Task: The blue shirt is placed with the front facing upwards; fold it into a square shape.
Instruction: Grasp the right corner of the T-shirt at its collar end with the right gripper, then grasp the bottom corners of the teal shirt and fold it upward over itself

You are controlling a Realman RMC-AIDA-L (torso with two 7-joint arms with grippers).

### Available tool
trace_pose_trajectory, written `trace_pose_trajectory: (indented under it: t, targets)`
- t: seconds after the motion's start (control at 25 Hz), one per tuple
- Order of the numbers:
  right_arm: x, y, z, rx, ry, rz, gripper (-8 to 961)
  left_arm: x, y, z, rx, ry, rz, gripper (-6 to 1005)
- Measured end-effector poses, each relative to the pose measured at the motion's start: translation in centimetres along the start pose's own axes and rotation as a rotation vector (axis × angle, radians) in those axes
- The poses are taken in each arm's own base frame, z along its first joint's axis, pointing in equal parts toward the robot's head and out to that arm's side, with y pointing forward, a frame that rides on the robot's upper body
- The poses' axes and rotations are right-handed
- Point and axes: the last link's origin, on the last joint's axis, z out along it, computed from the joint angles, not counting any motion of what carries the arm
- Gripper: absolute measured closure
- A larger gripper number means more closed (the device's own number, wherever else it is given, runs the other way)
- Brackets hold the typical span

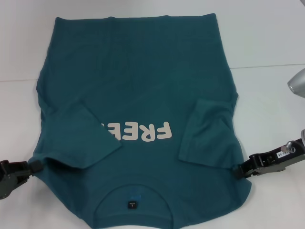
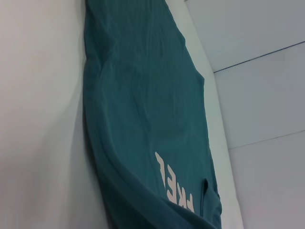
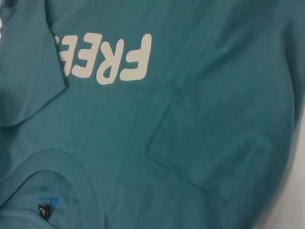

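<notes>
The blue shirt [image 1: 143, 81] lies front up on the white table [image 1: 267, 38], collar and dark neck label [image 1: 132, 204] toward me. Both sleeves are folded inward: one [image 1: 83, 133] covers part of the cream "FREE" print [image 1: 143, 131], the other [image 1: 209, 129] lies beside it. My left gripper [image 1: 34, 163] is at the shirt's left shoulder edge. My right gripper [image 1: 238, 169] is at the right shoulder edge. The shirt also shows in the left wrist view [image 2: 143, 109] and right wrist view [image 3: 214, 95], where the print [image 3: 107, 59] and label [image 3: 44, 212] show.
Bare white table surrounds the shirt on the left, right and far side. A silver part of my right arm [image 1: 298, 83] hangs over the table's right edge. A seam line crosses the table at the right [image 1: 267, 67].
</notes>
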Motion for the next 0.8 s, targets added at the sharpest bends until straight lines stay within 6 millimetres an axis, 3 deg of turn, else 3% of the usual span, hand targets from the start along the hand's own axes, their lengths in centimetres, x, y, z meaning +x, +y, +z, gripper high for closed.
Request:
trace_pose_trajectory:
  t: [0.44, 0.8]
  targets:
    - [0.2, -0.4, -0.4, 0.006, 0.011, 0.001, 914, -0.2, 0.1, 0.3, 0.016, -0.047, 0.036, 952]
    - [1.2, -0.5, -2.2, -0.016, 0.052, -0.005, 916, -1.2, 0.8, -0.5, 0.036, -0.211, 0.139, 951]
